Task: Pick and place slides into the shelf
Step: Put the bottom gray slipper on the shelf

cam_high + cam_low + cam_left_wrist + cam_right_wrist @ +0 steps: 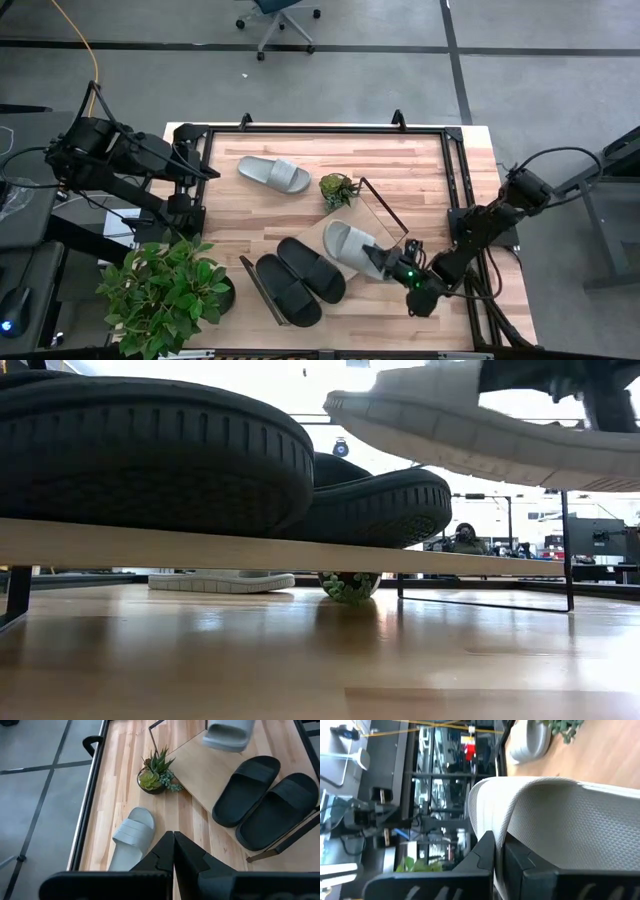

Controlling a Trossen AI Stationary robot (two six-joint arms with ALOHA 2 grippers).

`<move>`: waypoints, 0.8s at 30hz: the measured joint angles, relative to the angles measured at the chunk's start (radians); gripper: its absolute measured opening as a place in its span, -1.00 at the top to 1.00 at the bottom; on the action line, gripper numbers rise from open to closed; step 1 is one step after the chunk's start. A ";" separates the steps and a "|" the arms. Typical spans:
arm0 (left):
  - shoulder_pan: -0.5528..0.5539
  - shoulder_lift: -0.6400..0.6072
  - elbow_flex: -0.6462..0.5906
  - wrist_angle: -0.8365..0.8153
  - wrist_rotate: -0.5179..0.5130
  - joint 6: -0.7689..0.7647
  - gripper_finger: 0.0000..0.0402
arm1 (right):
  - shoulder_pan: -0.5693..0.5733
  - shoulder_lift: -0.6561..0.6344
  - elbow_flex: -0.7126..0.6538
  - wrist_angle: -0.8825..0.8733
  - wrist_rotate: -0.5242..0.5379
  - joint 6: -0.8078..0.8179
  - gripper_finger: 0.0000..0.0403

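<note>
High: right fingers (398,268) clamp grey slide (352,247) over shelf (312,231). Low only: its sole (480,435) clear of plank. Left wrist: left fingers (173,851) closed, empty, second grey slide (132,828) on bench (125,765) ahead.

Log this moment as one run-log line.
right gripper: shut on grey slide, lifted above shelf | two black slides: on shelf | left gripper: shut, idle

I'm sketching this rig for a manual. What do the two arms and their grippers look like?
Both arms are dark, jointed links with black cables looping alongside. The right gripper shows a small green light near the wrist. The left gripper has two black, wedge-shaped fingers.
</note>
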 joint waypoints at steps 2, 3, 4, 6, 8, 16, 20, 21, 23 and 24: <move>0.000 0.000 0.000 0.000 0.002 0.000 1.00 | -0.023 0.000 0.000 -0.002 0.000 0.000 1.00; 0.000 0.000 0.000 0.000 0.003 0.000 1.00 | -0.034 0.000 0.000 -0.001 0.000 0.000 1.00; 0.000 0.000 0.000 0.000 0.003 0.000 1.00 | -0.045 0.000 0.000 -0.001 0.000 0.000 1.00; 0.000 0.000 0.000 0.000 0.005 0.000 1.00 | -0.070 0.000 0.000 -0.001 -0.001 0.000 1.00; 0.000 0.000 0.000 0.000 0.014 0.000 1.00 | -0.096 0.000 0.000 -0.001 -0.001 0.000 1.00; 0.000 0.000 0.000 0.000 0.045 0.003 1.00 | -0.183 0.000 0.000 0.019 -0.065 -0.003 1.00; 0.000 -0.003 0.000 -0.002 0.048 0.016 1.00 | -0.207 0.001 0.009 0.012 -0.084 -0.001 1.00; 0.000 -0.004 0.000 -0.002 0.048 0.019 1.00 | -0.215 0.001 0.019 -0.001 -0.097 0.002 1.00; 0.000 -0.006 0.000 -0.002 0.050 0.021 1.00 | -0.233 0.001 0.042 -0.033 -0.138 0.003 1.00; 0.000 -0.006 0.000 -0.002 0.053 0.021 1.00 | -0.244 0.003 0.056 -0.056 -0.160 0.004 1.00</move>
